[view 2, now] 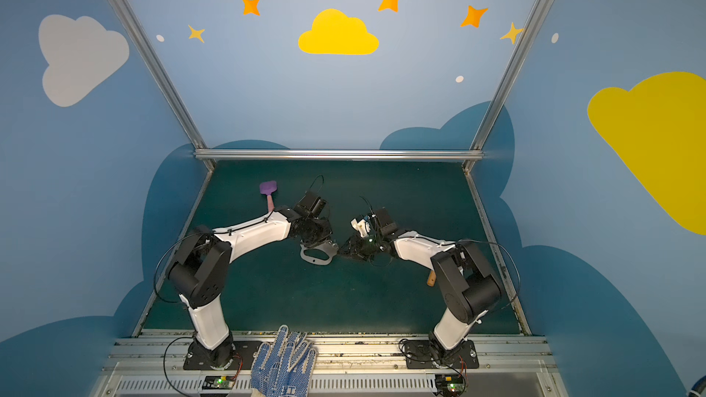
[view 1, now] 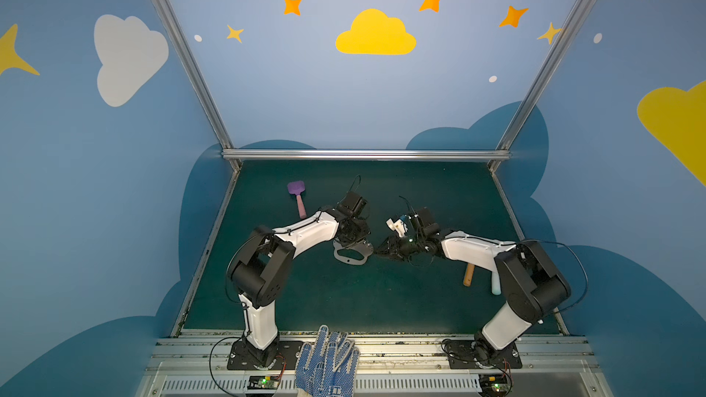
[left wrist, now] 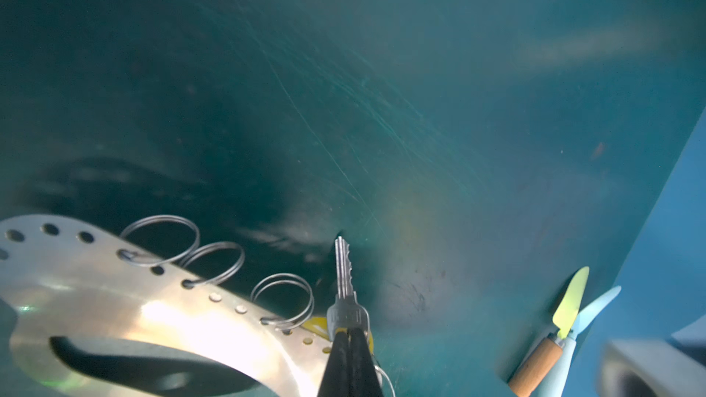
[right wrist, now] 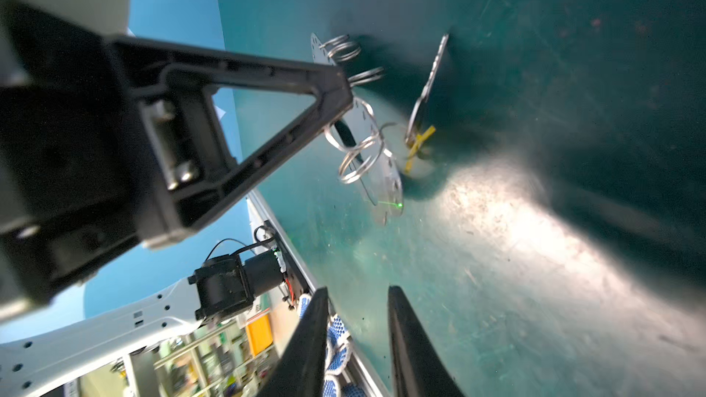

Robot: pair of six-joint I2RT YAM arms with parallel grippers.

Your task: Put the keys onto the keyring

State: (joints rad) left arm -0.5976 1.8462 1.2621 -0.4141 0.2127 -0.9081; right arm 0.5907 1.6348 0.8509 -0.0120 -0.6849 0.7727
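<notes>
Silver metal keys with yellow tag [left wrist: 342,280]: likely light, slippery; grip the flat head.
Flat grey D-shaped keyring plate [left wrist: 114,307]: looks rigid.
Left pincer [left wrist: 348,336]: pinching plate edge.
Right pincer [right wrist: 357,292]: apart, empty.

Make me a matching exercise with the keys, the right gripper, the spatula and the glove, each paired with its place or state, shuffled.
1. keys
2. right gripper
3. spatula
4. glove

A. open, holding nothing
B. on the front rail
C. far left part of the mat
D. beside the plate pinched in the shut left gripper

Pairs: 1-D, 2-A, 3-C, 4-B.
</notes>
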